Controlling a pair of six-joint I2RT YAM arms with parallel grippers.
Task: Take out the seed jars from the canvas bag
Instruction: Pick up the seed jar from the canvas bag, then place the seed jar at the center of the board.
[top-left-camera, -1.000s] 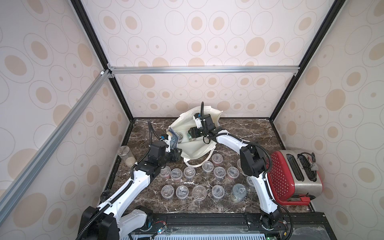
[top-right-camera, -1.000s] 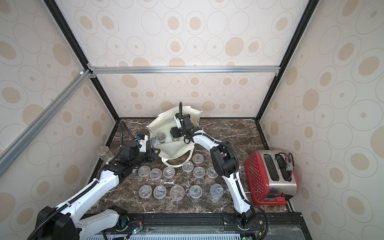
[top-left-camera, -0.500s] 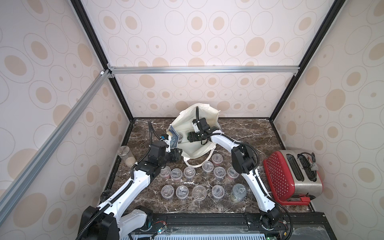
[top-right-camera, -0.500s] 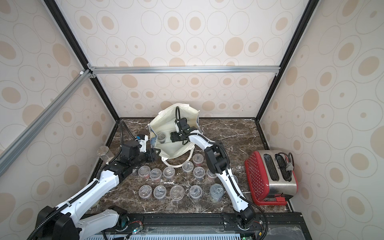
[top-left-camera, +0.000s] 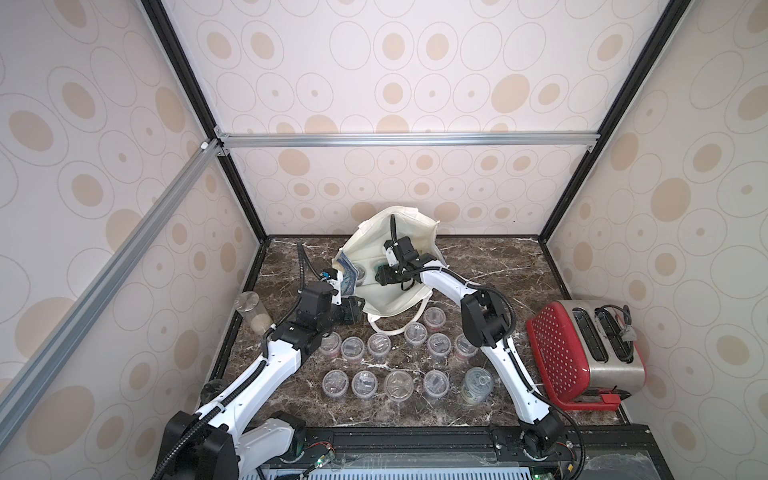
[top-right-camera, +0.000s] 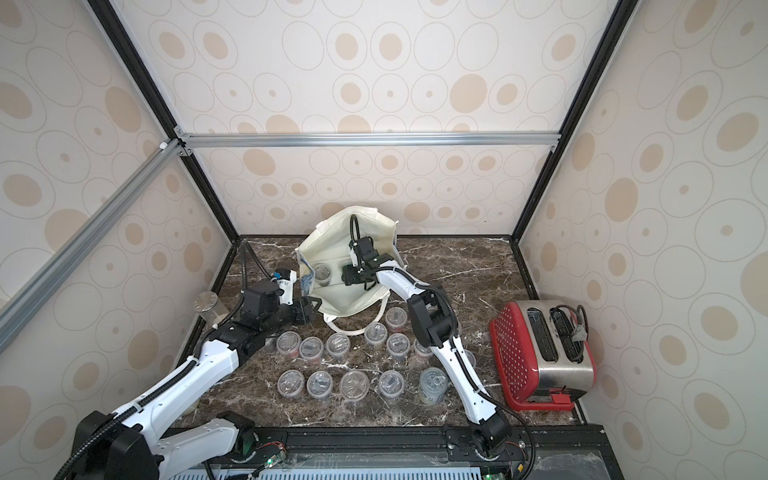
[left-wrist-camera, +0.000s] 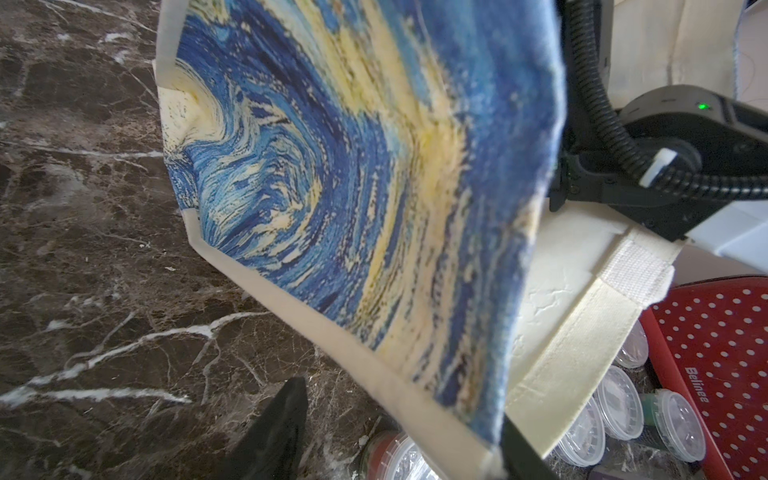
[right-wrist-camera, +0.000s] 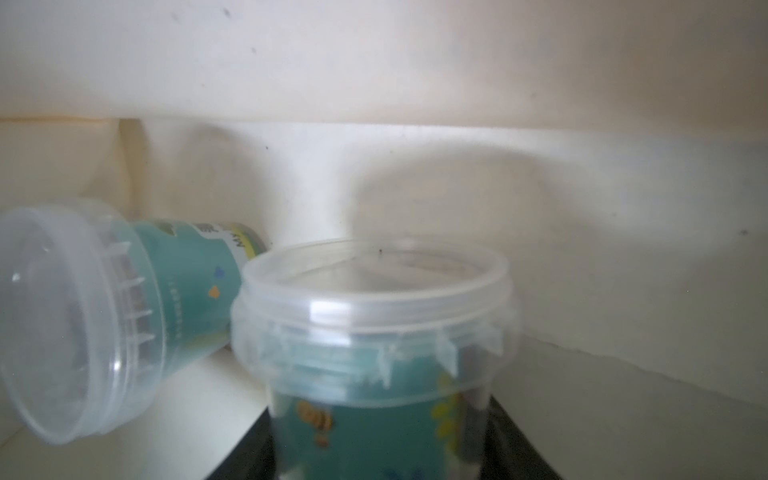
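Right claw (top-left-camera: 377, 276) lowered, inside canvas bag (top-left-camera: 392, 300)

dark brown marble tabletop (top-left-camera: 498, 266), white veining. canvas bag (top-left-camera: 415, 226) sits at back centre, mouth gaping, strap loop trailing onto the slab. seed jars (top-left-camera: 379, 345) stand upright just in front of it: ragged back row of seven, front row of five. wider jar (top-left-camera: 478, 384) ends the front row on the right. red toaster (top-left-camera: 582, 353) far right, tall clear cylinder (top-left-camera: 253, 313) at the left edge
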